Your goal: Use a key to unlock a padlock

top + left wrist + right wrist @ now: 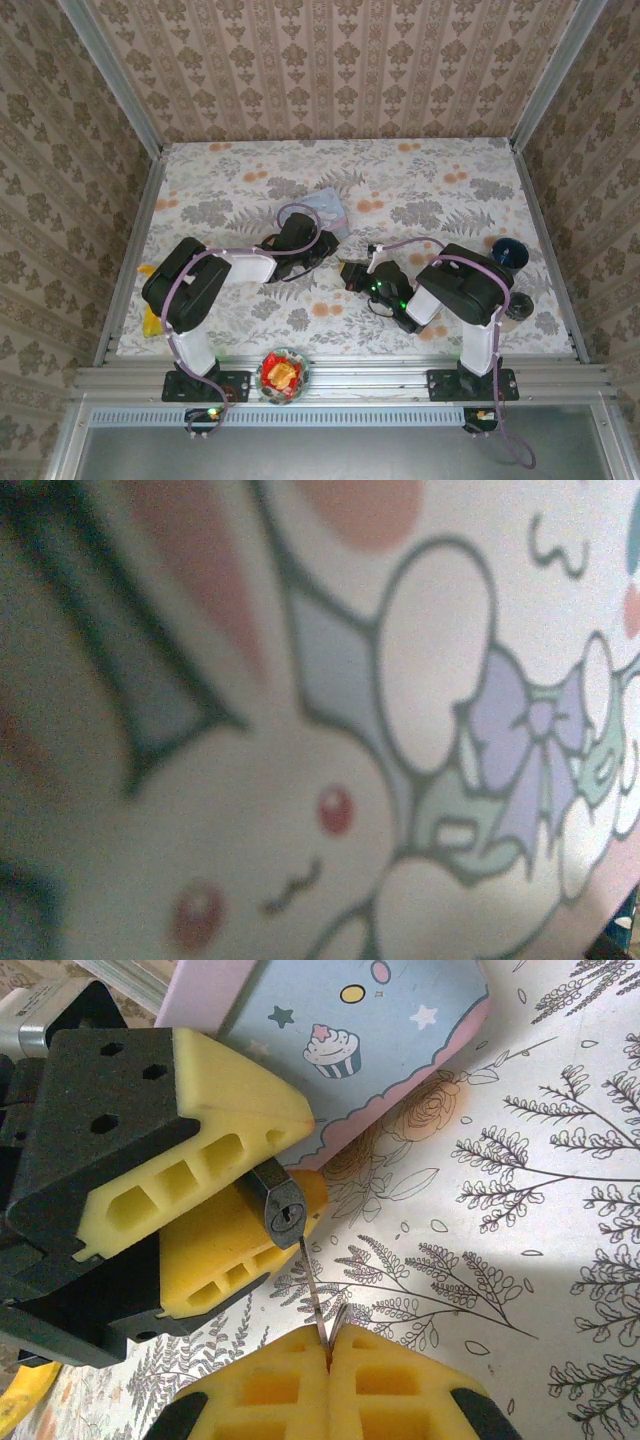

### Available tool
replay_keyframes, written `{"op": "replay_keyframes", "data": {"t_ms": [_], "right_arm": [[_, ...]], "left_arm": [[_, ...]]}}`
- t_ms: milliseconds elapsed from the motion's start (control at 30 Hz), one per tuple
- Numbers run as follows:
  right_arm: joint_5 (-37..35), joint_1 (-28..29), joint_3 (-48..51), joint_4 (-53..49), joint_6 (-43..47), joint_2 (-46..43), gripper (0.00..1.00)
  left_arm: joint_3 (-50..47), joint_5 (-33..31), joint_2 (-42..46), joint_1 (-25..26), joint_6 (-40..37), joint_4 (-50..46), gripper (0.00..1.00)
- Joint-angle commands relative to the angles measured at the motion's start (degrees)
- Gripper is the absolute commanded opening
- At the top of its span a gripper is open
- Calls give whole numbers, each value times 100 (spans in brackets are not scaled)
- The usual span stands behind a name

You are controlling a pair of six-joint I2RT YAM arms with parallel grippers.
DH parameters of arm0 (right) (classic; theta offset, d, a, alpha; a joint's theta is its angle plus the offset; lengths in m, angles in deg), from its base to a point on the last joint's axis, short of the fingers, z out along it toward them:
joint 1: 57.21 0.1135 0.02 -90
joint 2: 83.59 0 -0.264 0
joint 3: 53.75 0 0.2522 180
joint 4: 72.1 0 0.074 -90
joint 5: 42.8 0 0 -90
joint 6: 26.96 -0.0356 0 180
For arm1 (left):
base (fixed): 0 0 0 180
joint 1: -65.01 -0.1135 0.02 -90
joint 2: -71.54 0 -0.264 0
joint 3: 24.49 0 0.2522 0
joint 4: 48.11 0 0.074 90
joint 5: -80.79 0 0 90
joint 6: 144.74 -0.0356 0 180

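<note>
Top external overhead, whole table (420, 190); left wrist tight on tin (440, 650); right wrist shares tin (400, 1030).

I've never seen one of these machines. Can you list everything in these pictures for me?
padlock: one, dark grey, clamped in the left gripper
key: one, silvery, pinched in the right gripper, tip near the keyhole
tin: one, pale blue with a cartoon picture, middle of the table
bowl: one, red and yellow contents, near edge
round thing: one, dark blue, table's right side
left gripper: one, black and yellow, shut on the padlock
right gripper: one, yellow, shut on the key
</note>
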Motion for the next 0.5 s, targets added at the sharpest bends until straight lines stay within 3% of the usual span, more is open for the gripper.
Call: {"op": "replay_keyframes", "data": {"t_ms": [0, 467], "right_arm": [[-242, 20, 30, 81, 16, -10, 0], [-114, 19, -112, 79, 139, -67, 0]], "left_arm": [[-190, 528, -269, 26, 666, -604, 12], [-215, 582, -290, 27, 671, -551, 12]]}}
